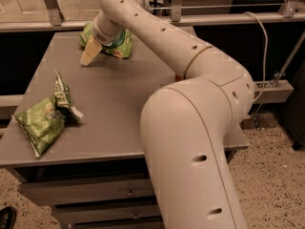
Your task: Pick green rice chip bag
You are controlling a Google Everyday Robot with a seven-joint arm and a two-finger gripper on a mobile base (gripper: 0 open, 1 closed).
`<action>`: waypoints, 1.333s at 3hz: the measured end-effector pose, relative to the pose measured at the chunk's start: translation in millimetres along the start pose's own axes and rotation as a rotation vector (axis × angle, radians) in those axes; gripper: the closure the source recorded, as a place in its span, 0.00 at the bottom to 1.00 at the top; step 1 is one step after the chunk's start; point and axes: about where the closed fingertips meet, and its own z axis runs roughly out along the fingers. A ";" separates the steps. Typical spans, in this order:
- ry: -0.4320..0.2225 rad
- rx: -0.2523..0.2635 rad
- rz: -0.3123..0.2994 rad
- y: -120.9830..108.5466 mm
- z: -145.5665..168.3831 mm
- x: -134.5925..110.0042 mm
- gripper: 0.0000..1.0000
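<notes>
green rice chip bag (123,46) mostly hidden behind arm (157,32) | tool (90,53) at its left edge, contact perhaps obscured

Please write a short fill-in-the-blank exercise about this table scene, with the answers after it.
1. The gripper is at the table's ____ left corner, beside the green rice chip bag.
2. The paler green bag lies near the table's ____ left corner.
3. In all, ____ bags are in view.
Answers: far; front; two.

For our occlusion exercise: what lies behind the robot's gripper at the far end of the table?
Behind the gripper, near the table's far edge, lies the green rice chip bag. Its bright green parts show either side of the arm, which covers its middle.
</notes>
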 end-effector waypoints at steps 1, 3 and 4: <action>0.023 0.021 0.012 -9.8 2.2 12.6 0.14; -0.012 0.057 0.004 -31.7 -16.5 12.5 0.68; -0.087 0.055 -0.039 -31.1 -42.4 -8.0 0.92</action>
